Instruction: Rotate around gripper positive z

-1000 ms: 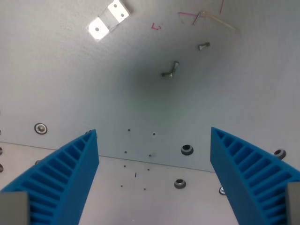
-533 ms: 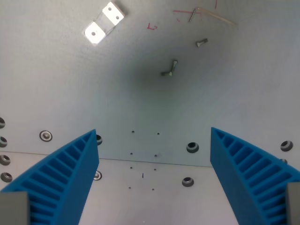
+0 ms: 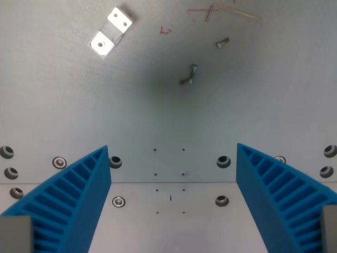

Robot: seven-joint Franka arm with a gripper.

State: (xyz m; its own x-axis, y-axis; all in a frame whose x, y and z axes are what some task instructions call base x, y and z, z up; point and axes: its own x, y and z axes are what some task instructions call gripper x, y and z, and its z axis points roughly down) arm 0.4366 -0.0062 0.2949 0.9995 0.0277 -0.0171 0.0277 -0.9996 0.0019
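1. Fingers (image 3: 73,203) of ribbed blue plastic are standing wide apart at the bottom of the wrist view, one at each lower corner, and the gripper (image 3: 174,153) is holding nothing between them.
2. Both fingers are hanging above the grey metal plate (image 3: 79,105); I cannot tell how far off it they are.
3. Between the fingers a seam (image 3: 174,182) is running level across the plate, with a small grid of pinholes (image 3: 169,174) sitting astride it.
4. Socket screws (image 3: 224,161) are lining up on either side of that seam, some showing beside the inner edges of the fingers and more toward both side edges of the view.
5. Farther up, near the middle, a small bent bolt (image 3: 189,75) is lying loose in a dark, shadowy patch of the plate.
6. Above it toward the wrist view's right, a second short bolt (image 3: 222,42) is lying apart from the first.
7. At the top, red pen marks (image 3: 166,30) are showing, and a thin pale strip (image 3: 237,12) is lying near them.
8. At the upper part of the wrist view's left, a shiny two-hole metal bracket (image 3: 109,32) is lying tilted, well away from the bolts.
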